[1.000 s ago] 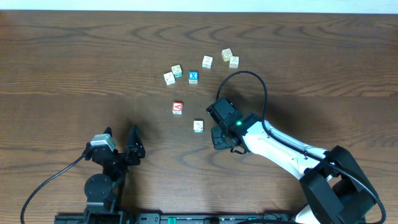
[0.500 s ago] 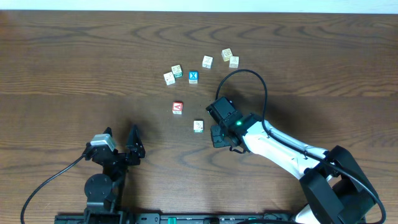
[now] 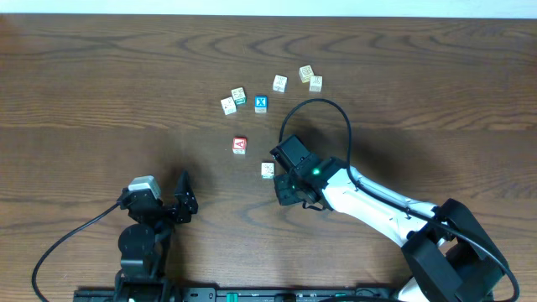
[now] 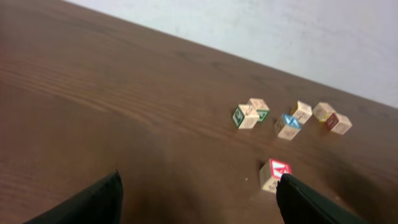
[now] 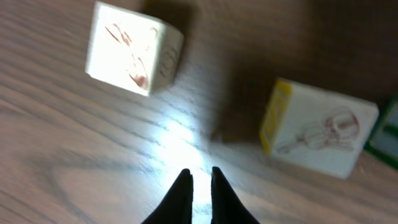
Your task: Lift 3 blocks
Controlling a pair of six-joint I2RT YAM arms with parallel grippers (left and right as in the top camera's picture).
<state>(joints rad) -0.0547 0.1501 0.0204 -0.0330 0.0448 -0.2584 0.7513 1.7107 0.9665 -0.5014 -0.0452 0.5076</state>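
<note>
While the left gripper [image 4: 199, 186] stands spread wide near the worktop's [image 3: 101, 84] front edge, the right gripper [image 5: 200, 177] hovers pinched shut, empty, near one block [image 3: 268, 169]; six more blocks [image 3: 279, 83] lie toward the far edge.

Eight cubes sit on the table [image 3: 101, 84]: six pale blocks [image 3: 279, 83], one red cube [image 3: 240, 145] and one blue cube [image 3: 261, 103]. Five pale blocks lie between eleven and two o'clock from the red cube. The sixth [image 3: 268, 170] lies between four and five. There are two grippers, the left gripper [image 4: 200, 179] and the right gripper [image 5: 199, 177].
</note>
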